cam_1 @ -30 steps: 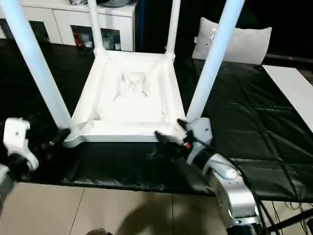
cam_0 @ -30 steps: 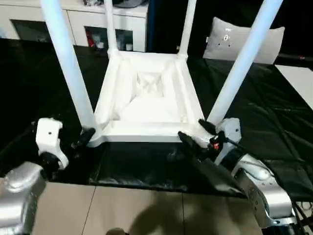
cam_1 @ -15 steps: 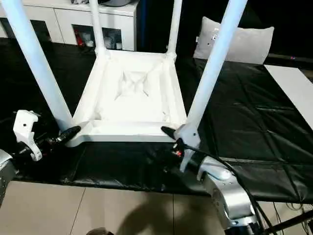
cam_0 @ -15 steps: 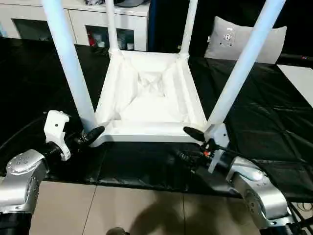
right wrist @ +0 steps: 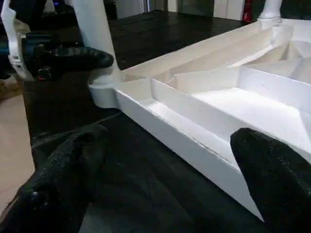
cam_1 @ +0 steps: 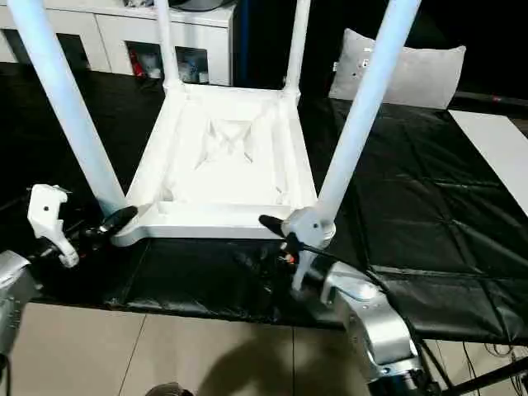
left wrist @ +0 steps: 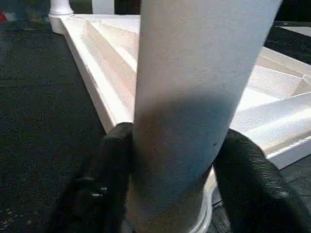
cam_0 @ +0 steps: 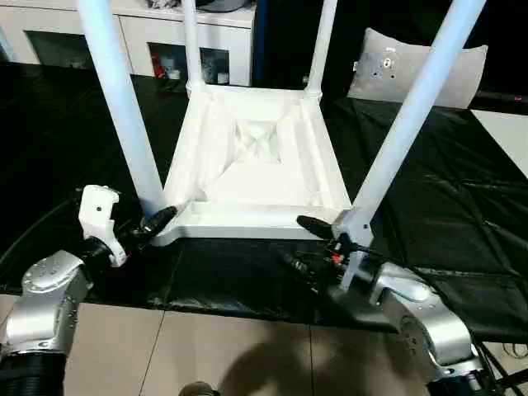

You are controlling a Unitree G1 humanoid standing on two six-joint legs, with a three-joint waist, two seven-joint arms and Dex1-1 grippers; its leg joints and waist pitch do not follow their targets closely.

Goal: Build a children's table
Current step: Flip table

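Furnished room laid out as a robot test area

A domestic-style setting is suggested by a white cabinet (cam_0: 177, 45) with glass doors along the far wall, small items being seen behind the glass, and by a grey cushion (cam_0: 421, 66) set against the dark background. A staged work area is indicated by black sheeting (cam_0: 462, 206) spread over the desk and by beige floor tiles (cam_0: 206, 355) seen below.

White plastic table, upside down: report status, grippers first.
Left gripper straddles near-left white tapered leg, fingers at its base. Right gripper open at near edge of white plastic table. All four legs seated. Nothing in the way.
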